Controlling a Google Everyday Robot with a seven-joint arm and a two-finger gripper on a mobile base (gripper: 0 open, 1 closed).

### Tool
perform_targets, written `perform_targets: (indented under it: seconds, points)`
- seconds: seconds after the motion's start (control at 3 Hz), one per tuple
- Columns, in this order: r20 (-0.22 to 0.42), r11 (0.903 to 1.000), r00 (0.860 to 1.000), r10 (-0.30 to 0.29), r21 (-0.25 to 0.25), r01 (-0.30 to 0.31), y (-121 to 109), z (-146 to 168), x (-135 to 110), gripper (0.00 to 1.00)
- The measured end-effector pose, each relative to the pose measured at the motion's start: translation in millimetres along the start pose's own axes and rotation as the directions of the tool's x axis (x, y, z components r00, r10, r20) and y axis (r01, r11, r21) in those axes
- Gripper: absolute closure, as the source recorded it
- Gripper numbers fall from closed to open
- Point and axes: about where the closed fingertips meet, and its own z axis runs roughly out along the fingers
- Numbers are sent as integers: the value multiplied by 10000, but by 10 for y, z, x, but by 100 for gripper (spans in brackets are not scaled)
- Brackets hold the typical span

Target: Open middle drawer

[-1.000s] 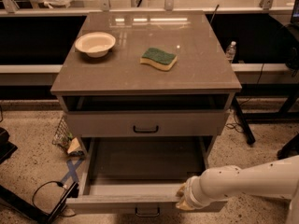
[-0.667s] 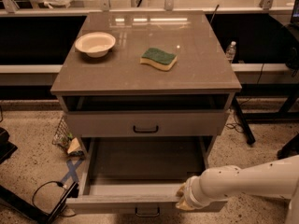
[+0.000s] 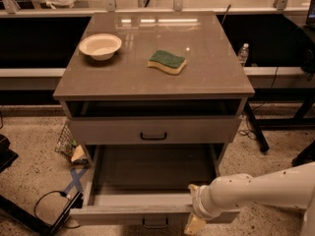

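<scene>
1. Camera view, where the task's thing is: the middle drawer (image 3: 147,173) fills the lower centre of the frame. It stands well out from the cabinet with its plain grey inside open to view, and its front panel runs left to right just above the bottom edge.
2. Camera view, the gripper: the gripper (image 3: 194,224) sits at the bottom of the frame, right of centre, on the end of a white arm (image 3: 266,191) that enters from the lower right. It is at the drawer's front panel, just to the right of the drawer's black handle (image 3: 155,223).
3. The relation that matters: the drawer's front lies across the frame, while its travel runs toward the bottom edge. Any further pull would follow that line, with the handle just to the left of the gripper.
4. Hard to make out: the gripper is open, but I cannot tell whether it touches the panel. The handle is just above the bottom edge, and no lower drawer shows.
5. Above: the taller-fronted top drawer (image 3: 197,130) sits under the counter (image 3: 206,77), which carries a bowl (image 3: 100,45) and a sponge (image 3: 167,61).
</scene>
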Motion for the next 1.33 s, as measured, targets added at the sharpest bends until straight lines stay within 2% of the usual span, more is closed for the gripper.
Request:
perform_targets:
  seconds: [0.33,0.67,1.0,1.33]
  points:
    - [-551,9999,9985,5,110,2,-29,-329,-23,0]
    - [-1617,9994,9868,-65,335,121,-118,-826,-33,17]
    - [-2304,9921,9729,-177,1167,457,-458,-1163,-3,48]
    - [-2377,9840,9706,-383,1603,781,-726,-1178,64,71]
